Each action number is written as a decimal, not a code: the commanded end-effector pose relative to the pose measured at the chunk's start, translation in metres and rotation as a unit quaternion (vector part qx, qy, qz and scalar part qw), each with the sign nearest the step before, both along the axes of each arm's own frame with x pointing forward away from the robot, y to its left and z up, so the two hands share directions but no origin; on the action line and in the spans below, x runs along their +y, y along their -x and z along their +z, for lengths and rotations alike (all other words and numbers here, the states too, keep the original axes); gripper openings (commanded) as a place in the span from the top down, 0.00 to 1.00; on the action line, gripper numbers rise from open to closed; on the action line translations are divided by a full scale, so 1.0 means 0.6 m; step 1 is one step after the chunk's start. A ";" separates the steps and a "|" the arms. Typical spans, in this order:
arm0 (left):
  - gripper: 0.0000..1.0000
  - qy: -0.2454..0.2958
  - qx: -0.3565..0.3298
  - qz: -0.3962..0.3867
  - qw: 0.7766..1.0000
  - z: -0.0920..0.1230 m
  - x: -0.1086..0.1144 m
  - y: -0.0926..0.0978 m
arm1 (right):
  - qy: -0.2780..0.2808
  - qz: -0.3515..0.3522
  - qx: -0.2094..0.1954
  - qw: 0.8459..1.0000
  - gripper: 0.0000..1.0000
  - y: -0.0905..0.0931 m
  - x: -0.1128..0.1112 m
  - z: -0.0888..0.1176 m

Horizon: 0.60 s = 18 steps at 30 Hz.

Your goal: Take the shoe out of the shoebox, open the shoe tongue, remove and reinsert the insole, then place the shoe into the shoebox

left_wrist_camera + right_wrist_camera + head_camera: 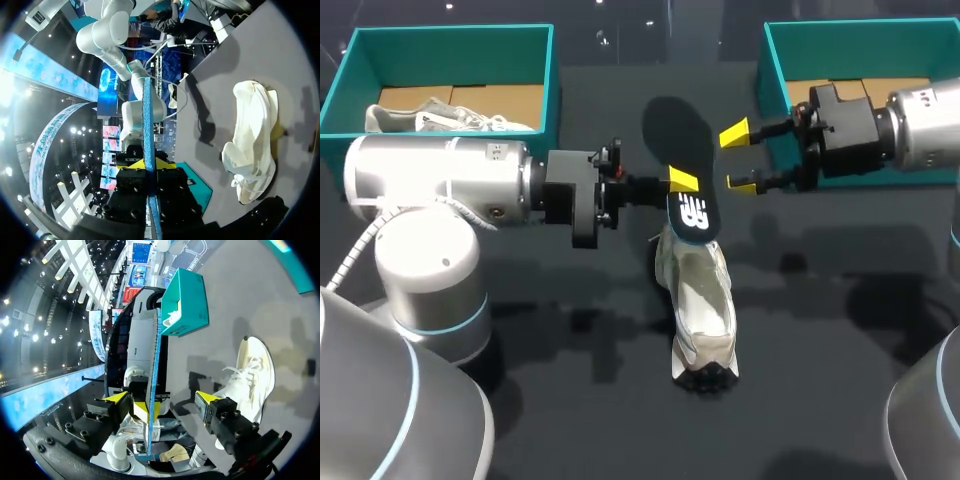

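Nearest, the pale shoe (700,310) lay on the dark tabletop (840,300), heel toward the robot, out of any box. Just beyond it the dark insole (682,140) stood nearly on end over the shoe's toe end. The left end effector (680,182) pinched it low down, one yellow tip on each face. The right end effector (740,158) hung just beside the insole with its fingers spread wide, touching nothing. Farthest back sat the left shoebox (450,38), holding a second shoe (440,118), and the right shoebox (775,70).

With the insole out, the removal step looked done and reinsertion looked to be in hand. The next move would probably call for tilting the insole toe-first into the shoe's opening, perhaps with the right end effector steadying the shoe or taking the free end.

The insole covered the shoe's toe end, so the state of the tongue was hard to make out. Whether the insole's lower edge touched the shoe could not be told. The right arm hid part of the right shoebox's floor.
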<state>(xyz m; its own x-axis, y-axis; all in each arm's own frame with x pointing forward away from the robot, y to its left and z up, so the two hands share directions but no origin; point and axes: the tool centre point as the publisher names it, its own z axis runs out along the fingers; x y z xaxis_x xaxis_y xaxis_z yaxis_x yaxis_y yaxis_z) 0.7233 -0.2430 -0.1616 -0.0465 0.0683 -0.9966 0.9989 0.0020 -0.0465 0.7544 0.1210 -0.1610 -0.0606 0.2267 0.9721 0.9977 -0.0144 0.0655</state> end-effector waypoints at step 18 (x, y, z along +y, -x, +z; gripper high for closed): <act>1.00 0.004 -0.031 0.001 1.000 -0.014 -0.043 -0.023 | -0.022 0.010 0.017 1.000 0.60 -0.007 0.031 -0.001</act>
